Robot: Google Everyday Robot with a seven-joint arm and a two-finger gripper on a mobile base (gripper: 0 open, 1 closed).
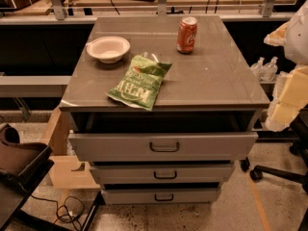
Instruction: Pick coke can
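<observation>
**Dull grey top, shiny can, crinkled foil**

At the right edge of the view the end effector (288,100) looks like pale, matt plastic in cream and white. To its left the surface (216,76) is smooth and grey with a soft sheen, above painted metal drawers (120,148). Further left and beyond it, the coke can (186,34) is glossy metal with a silvery top. The chip bag (139,81) is crinkled, shiny green foil. Farthest from it, the bowl (108,48) is smooth, matt white.

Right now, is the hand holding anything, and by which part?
Nothing held that shows. The coke can stands untouched on the cabinet top, and the hand is beside the cabinet at the picture's right, apart from the can.
</observation>
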